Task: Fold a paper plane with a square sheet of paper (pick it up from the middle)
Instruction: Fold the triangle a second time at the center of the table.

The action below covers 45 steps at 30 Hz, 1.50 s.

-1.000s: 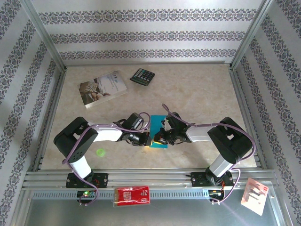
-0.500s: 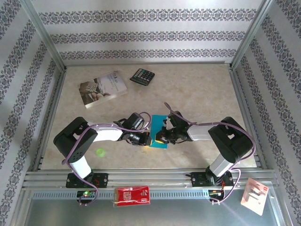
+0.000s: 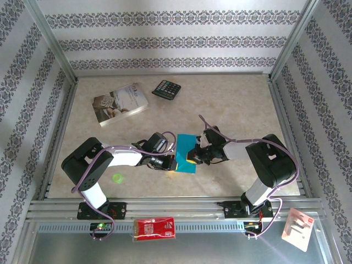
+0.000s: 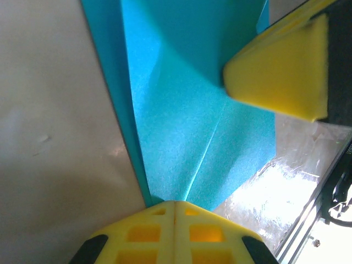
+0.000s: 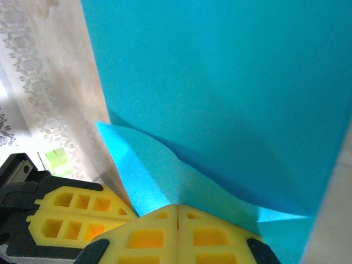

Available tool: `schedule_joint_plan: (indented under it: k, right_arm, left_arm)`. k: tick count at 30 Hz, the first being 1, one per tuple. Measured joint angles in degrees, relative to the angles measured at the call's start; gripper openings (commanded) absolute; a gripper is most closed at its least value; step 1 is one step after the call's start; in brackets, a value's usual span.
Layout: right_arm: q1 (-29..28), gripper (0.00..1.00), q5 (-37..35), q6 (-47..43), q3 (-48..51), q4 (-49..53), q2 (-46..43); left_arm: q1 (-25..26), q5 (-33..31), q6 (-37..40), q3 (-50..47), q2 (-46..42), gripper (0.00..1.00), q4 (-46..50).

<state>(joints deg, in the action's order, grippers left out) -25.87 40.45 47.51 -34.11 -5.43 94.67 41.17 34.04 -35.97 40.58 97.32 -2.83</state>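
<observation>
The square sheet of paper (image 3: 186, 153) is turquoise-blue and partly folded, lying on the table between my two arms. In the left wrist view the sheet (image 4: 187, 110) shows a lengthwise crease, and my left gripper (image 4: 175, 202) is shut on its near tip. One of the right gripper's yellow fingers (image 4: 280, 71) rests on the sheet. In the right wrist view my right gripper (image 5: 177, 208) is shut on a raised flap of the sheet (image 5: 231, 82), with the left gripper's fingers (image 5: 71, 217) close beside it. From above, the left gripper (image 3: 173, 163) and right gripper (image 3: 192, 158) almost meet. The paper plane is not finished yet.
A pale book (image 3: 120, 103) and a black calculator (image 3: 166, 89) lie at the back left. A green spot (image 3: 116, 177) marks the table near the left arm. A red packet (image 3: 155, 227) and a white card (image 3: 298, 228) sit on the front rail.
The right wrist has drawn back to the right and a little away, uncovering more of the blue sheet. The left arm has stayed put.
</observation>
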Motion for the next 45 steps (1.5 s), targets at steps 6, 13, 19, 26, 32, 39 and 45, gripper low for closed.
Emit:
schedule_joint_plan:
  k: [6,13,19,26,32,39,45]
  right_arm:
    - [3.72,0.02,0.39,-2.19,-0.50,1.68,0.11]
    - [8.07,0.02,1.95,-4.09,-1.14,3.39,0.66]
    - [11.93,0.04,1.27,-5.20,-2.29,5.75,0.44]
    - [11.67,0.13,-2.58,-8.31,-3.28,10.69,-7.58]
    - [3.54,0.34,-7.48,-11.56,-3.85,15.17,-11.21]
    - [-5.09,0.48,-16.79,-13.40,-4.00,22.97,-17.42]
    - [-9.75,0.44,-20.11,-10.12,-2.47,23.91,-21.05]
  left_arm:
    - [0.00,-0.02,0.00,-0.13,-0.07,0.00,-0.17]
    - [0.00,-0.02,0.00,-0.24,-0.20,0.00,-0.24]
    - [0.09,-0.02,-0.37,-0.09,-0.68,0.00,0.55]
    - [1.53,-1.68,-4.98,-2.51,-4.37,0.10,2.47]
    - [2.23,-1.70,-10.51,-6.27,-11.65,0.25,0.83]
    - [-2.56,0.31,-12.00,-1.53,-7.93,0.06,-1.90]
    - [-4.24,1.81,-10.12,5.27,2.10,0.00,-1.68]
